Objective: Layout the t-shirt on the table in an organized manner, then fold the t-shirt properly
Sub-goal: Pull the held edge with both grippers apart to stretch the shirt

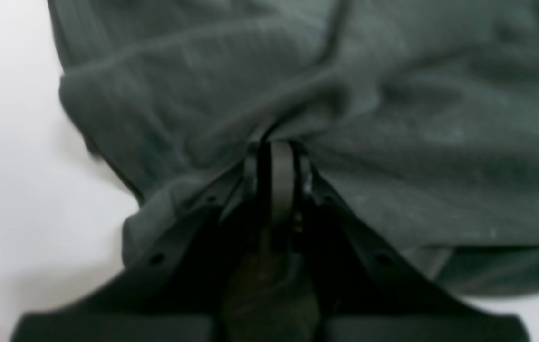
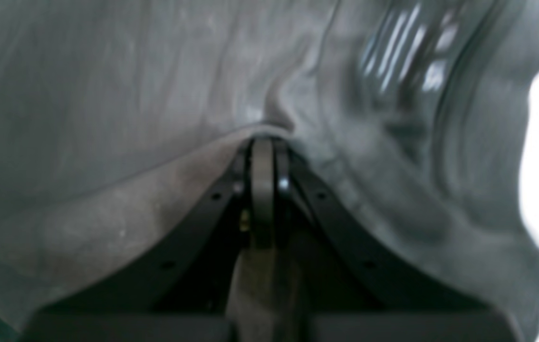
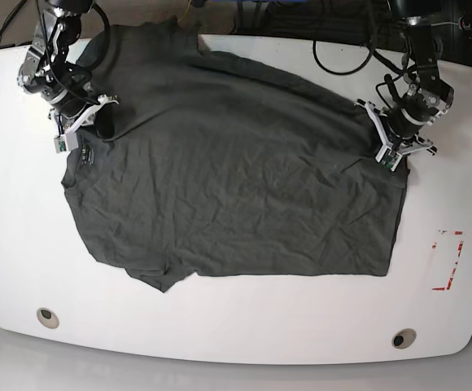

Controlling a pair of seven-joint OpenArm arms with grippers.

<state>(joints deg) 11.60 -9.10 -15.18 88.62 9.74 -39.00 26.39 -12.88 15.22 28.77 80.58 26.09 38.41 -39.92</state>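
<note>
The dark charcoal t-shirt (image 3: 236,179) lies spread and wrinkled across the white table (image 3: 244,326), with its pale neck label (image 3: 87,155) near the left side. In the base view my right gripper (image 3: 85,130) is at the shirt's left edge, close to the neck. The right wrist view shows it (image 2: 264,140) shut, pinching a fold of the t-shirt (image 2: 108,95). My left gripper (image 3: 384,145) is at the shirt's far right edge. Seen from its wrist camera, it (image 1: 274,142) is shut on bunched cloth of the t-shirt (image 1: 417,142).
A red tape rectangle (image 3: 447,261) marks the table to the right of the shirt. Two round grommets (image 3: 47,317) (image 3: 402,337) sit near the front edge. Black cables (image 3: 342,49) run along the back edge.
</note>
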